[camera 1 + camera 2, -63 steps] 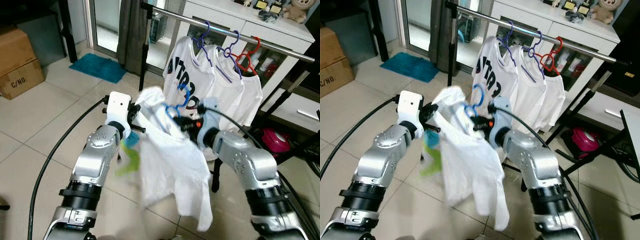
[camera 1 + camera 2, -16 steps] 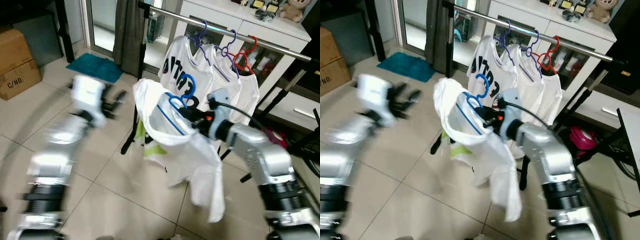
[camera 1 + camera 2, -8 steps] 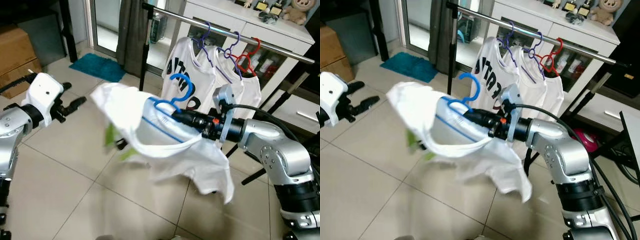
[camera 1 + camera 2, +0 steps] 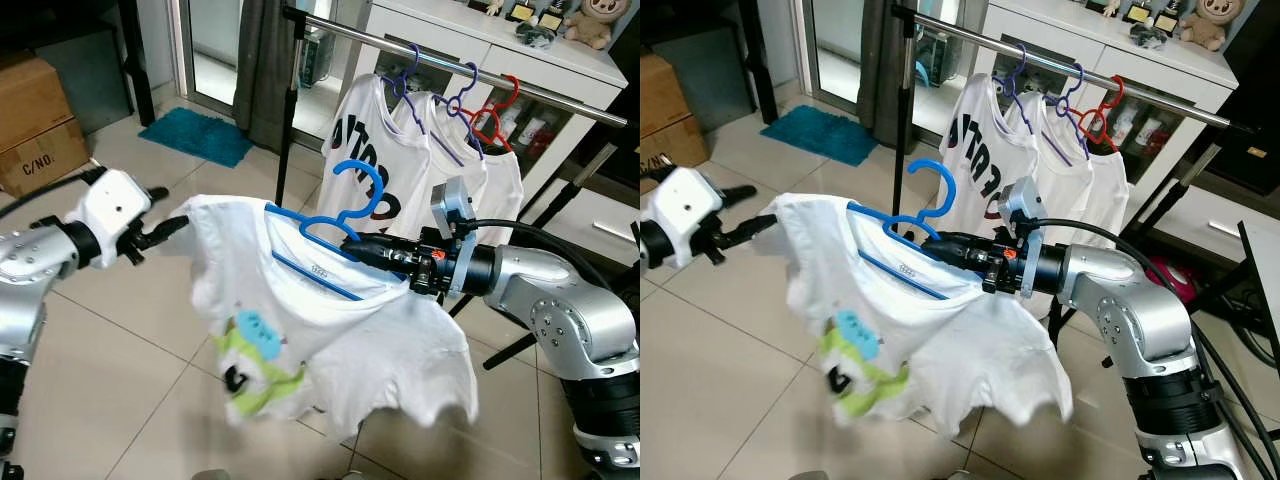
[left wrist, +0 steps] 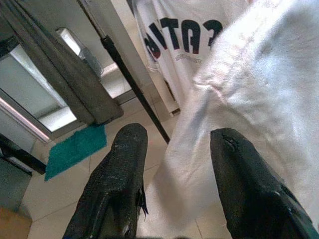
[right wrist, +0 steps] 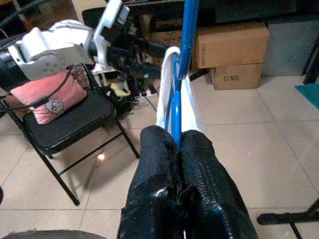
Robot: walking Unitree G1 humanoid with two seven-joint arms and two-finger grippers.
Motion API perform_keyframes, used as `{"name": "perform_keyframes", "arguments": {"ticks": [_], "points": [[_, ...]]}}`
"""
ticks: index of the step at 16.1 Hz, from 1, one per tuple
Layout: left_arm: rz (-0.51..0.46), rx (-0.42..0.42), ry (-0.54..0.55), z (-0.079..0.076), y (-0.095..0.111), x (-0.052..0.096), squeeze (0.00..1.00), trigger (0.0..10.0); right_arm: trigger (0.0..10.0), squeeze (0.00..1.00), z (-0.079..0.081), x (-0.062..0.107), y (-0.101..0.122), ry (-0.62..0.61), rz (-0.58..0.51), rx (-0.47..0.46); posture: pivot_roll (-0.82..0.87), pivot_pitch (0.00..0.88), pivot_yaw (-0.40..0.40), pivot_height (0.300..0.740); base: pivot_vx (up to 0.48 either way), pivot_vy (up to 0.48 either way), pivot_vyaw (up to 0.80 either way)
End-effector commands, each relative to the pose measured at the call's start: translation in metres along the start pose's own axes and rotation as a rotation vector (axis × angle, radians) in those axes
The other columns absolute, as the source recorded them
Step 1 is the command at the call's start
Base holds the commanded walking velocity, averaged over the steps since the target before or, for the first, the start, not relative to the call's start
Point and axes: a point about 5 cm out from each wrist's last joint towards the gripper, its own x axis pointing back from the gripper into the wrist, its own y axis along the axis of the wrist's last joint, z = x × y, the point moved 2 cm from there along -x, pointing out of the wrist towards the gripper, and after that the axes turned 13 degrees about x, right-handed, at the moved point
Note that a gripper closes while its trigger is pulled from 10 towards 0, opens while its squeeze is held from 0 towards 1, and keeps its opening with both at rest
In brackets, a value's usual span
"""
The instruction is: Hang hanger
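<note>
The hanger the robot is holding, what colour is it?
Blue hanger, clearest in the left eye view.

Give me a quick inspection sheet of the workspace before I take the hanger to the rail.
Surface: pale tiled floor; no table.
Job's things: blue hanger carrying a white T-shirt with a green and blue print; metal rail beyond already holds three white shirts on two purple hangers and a red one.
Clutter: cardboard box, teal mat, folding chair with a pink cushion.
Grippers: right gripper shut on the blue hanger; left gripper open at the shirt's sleeve edge.
Cables: black cable along the right arm.
Surroundings: white cabinet, grey curtain, glass door.
</note>
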Motion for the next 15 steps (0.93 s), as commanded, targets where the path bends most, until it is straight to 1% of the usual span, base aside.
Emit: {"name": "perform_keyframes", "arguments": {"ticks": [1,2,3,4,6,7,8,9,10,11,12,13,14,15], "points": [[-0.011,-0.027,-0.021,-0.004,0.005,-0.005,0.0,0.0,10.0,0.0,0.0,0.006,0.006,0.0,-0.011,0.016,0.03,0.0,-0.153,0.74,0.0,0.0,0.0],[-0.027,-0.016,-0.023,-0.006,0.006,-0.005,0.0,0.0,10.0,0.0,-0.001,0.006,0.005,-0.017,-0.002,0.02,0.03,0.0,-0.153,0.74,0.0,0.0,0.0],[-0.059,0.008,-0.012,-0.007,0.01,-0.005,0.0,2.0,10.0,0.0,-0.005,0.006,0.002,-0.054,0.015,0.017,0.02,0.0,-0.153,0.74,0.0,0.0,0.0],[-0.081,0.014,-0.001,-0.007,0.014,-0.005,0.0,10.0,10.0,0.0,-0.007,0.005,-0.001,-0.081,0.03,0.018,0.03,0.0,-0.157,0.74,0.0,0.0,0.0],[-0.192,0.121,0.008,-0.008,0.026,-0.002,0.0,10.0,10.0,0.0,-0.016,0.003,-0.015,-0.185,0.101,0.003,0.03,0.0,-0.161,0.74,0.0,0.0,0.0],[-0.249,0.182,0.011,-0.008,0.032,0.0,0.0,10.0,10.0,0.0,-0.018,0.003,-0.02,-0.209,0.114,-0.013,0.03,0.0,-0.164,0.74,0.0,0.0,0.0],[-0.273,0.207,0.017,-0.007,0.035,0.001,0.0,10.0,10.0,0.0,-0.017,0.002,-0.022,-0.217,0.118,-0.017,0.03,0.0,-0.165,0.74,0.0,0.0,0.0],[-0.322,0.234,0.046,-0.006,0.039,0.003,0.0,10.0,10.0,0.0,-0.017,0.002,-0.028,-0.248,0.136,-0.029,0.02,0.0,-0.166,0.74,0.0,0.0,0.0],[-0.307,0.288,0.114,-0.003,0.034,0.004,0.0,10.0,10.0,0.0,-0.018,0.002,-0.035,-0.309,0.157,-0.045,0.03,0.0,-0.167,0.74,0.0,0.0,0.0],[-0.291,0.351,0.14,-0.011,0.028,0.003,0.0,10.0,10.0,0.0,-0.024,0.0,-0.042,-0.45,0.123,-0.085,0.04,0.0,-0.168,0.74,0.0,0.0,0.0],[-0.261,0.39,0.177,-0.02,0.02,0.003,0.0,10.0,10.0,0.0,-0.03,0.0,-0.048,-0.585,0.094,-0.133,0.05,0.0,-0.162,0.74,0.0,0.0,0.0],[-0.241,0.428,0.214,-0.027,0.013,0.002,0.0,10.0,10.0,0.0,-0.033,0.0,-0.055,-0.663,0.111,-0.133,0.05,0.0,-0.157,0.74,0.0,0.0,0.0],[-0.214,0.466,0.248,-0.042,0.004,0.003,0.0,10.0,10.0,0.0,-0.033,0.0,-0.066,-0.749,0.139,-0.151,0.05,0.0,-0.148,0.74,0.0,0.0,0.0],[-0.214,0.504,0.251,-0.06,-0.001,0.006,0.0,10.0,10.0,0.0,-0.028,0.0,-0.075,-0.782,0.146,-0.203,0.04,0.0,-0.136,0.74,0.0,0.0,0.0]]}}
